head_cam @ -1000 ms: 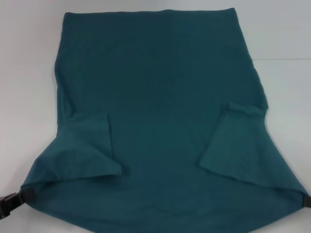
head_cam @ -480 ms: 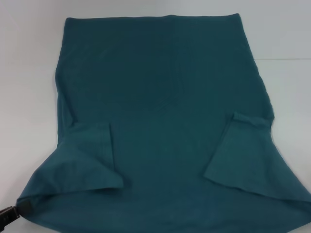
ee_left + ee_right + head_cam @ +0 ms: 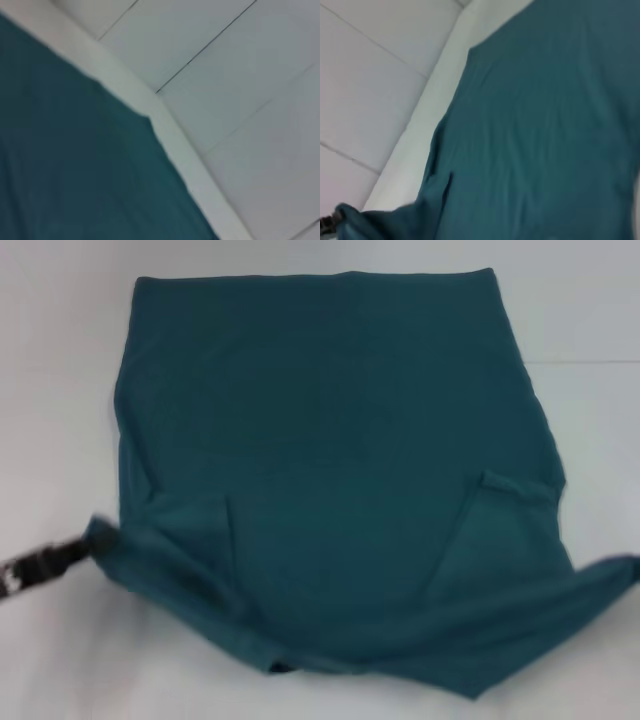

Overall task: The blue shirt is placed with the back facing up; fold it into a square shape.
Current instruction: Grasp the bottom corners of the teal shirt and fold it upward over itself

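The blue shirt (image 3: 340, 440) lies spread on the white table (image 3: 50, 390), its far hem straight and both sleeves folded in over the body. My left gripper (image 3: 84, 544), black and blurred, is at the shirt's near left side, shut on a raised corner of cloth. The right wrist view shows the same left gripper (image 3: 327, 222) small and far off, past the blue shirt (image 3: 535, 125). The shirt's near right corner (image 3: 622, 568) is drawn out to the head view's right edge. My right gripper is out of sight. The near hem hangs in a loose, sagging fold.
In the left wrist view the blue shirt (image 3: 75, 165) runs along the table's white edge (image 3: 170, 135), with pale tiled floor (image 3: 240, 75) beyond. Bare white table surrounds the shirt on the left, right and far sides.
Both near corners of the shirt have risen and moved away from me. The left gripper travelled from the bottom left corner up to mid-left. The near hem now sags between the corners.
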